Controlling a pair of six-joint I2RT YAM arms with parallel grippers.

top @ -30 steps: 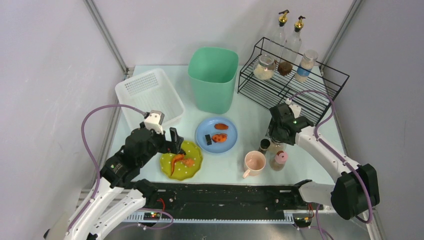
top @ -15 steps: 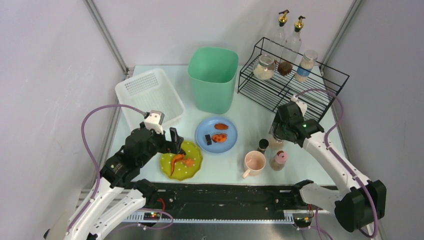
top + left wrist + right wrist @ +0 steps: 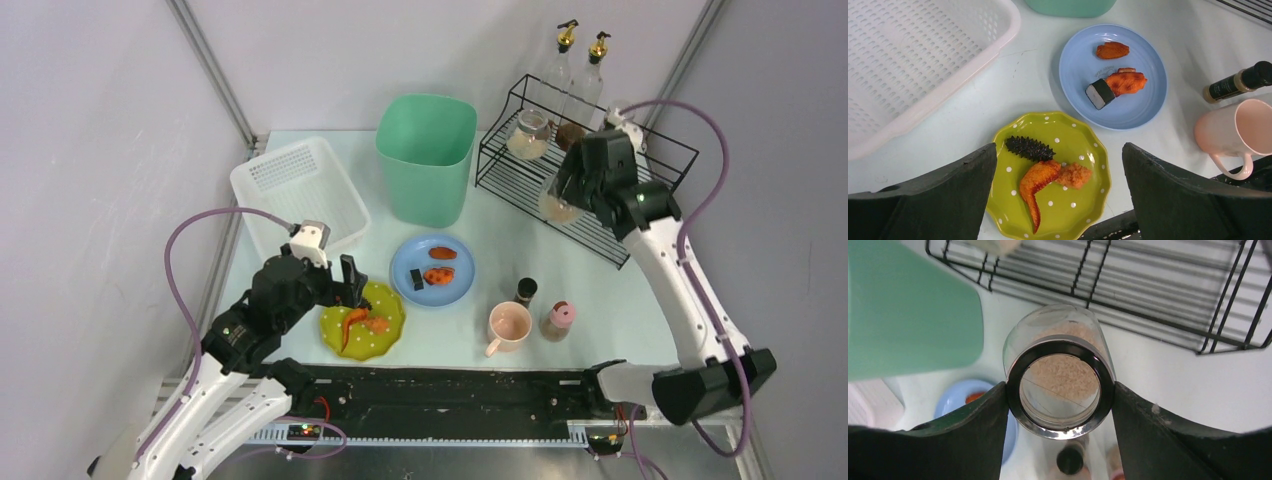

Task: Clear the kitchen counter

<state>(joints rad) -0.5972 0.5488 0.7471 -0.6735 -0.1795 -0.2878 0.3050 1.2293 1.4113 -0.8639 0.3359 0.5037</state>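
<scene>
Right arm is stretched way out from its base at the near right corner. The forearm slants up toward the back, with the wrist tipped down over the front edge of the black wire rack (image 3: 520,180). The right gripper (image 3: 566,192) is clamped on a clear glass jar (image 3: 1058,375) with a black rim and beige powder inside, one finger on each side of the rim. The jar sits tilted in the grip, just by the rack's front edge and over the kitchen counter (image 3: 500,240), the big pale mint-white tabletop everything stands on. The jar's bottom isn't touching anything.

Left arm is folded up at the near left, elbow bent. The left gripper (image 3: 345,283) points more sideways than down with its jaws spread wide and nothing between them, hovering over the lime-green polka-dot plate (image 3: 1073,145) of food scraps.
</scene>
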